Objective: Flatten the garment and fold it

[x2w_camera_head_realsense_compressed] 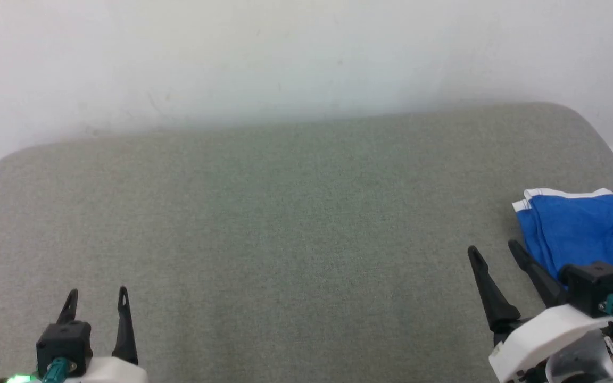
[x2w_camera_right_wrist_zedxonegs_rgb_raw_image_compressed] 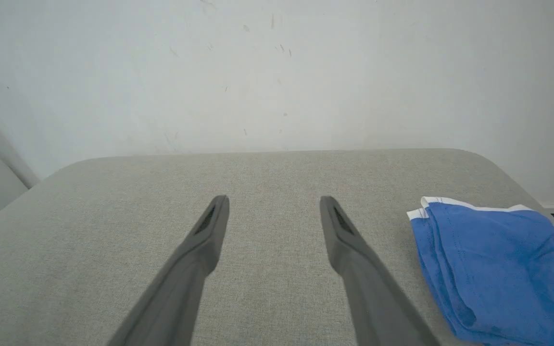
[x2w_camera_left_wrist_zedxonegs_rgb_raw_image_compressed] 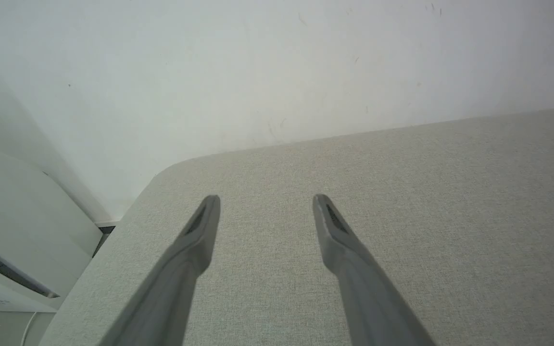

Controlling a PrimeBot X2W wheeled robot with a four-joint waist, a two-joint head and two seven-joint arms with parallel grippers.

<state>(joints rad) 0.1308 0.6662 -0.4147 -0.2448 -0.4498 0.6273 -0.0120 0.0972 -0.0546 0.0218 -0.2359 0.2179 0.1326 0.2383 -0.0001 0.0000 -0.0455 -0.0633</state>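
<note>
Head view: we've got the garment [x2w_camera_head_realsense_compressed: 583, 234] folded in a blue stack at the desk's [x2w_camera_head_realsense_compressed: 285, 213] right edge, long axis running roughly far-to-near along that edge. It sits just right of our right tool [x2w_camera_head_realsense_compressed: 493, 246], well apart from the left tool [x2w_camera_head_realsense_compressed: 98, 290], so it's the right arm's reach, we reckon.

Left wrist view: jaws spread wide, empty, over grey desk.

Right wrist view: jaws wide too, gripping nothing, and the garment [x2w_camera_right_wrist_zedxonegs_rgb_raw_image_compressed: 493, 259] lies off to their right, untouched.

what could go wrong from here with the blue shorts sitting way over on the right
1. The shorts lie in layers close to the table's right edge; a nudge might slide them off.
2. The open right fingers may pinch several stacked layers at once.
</note>
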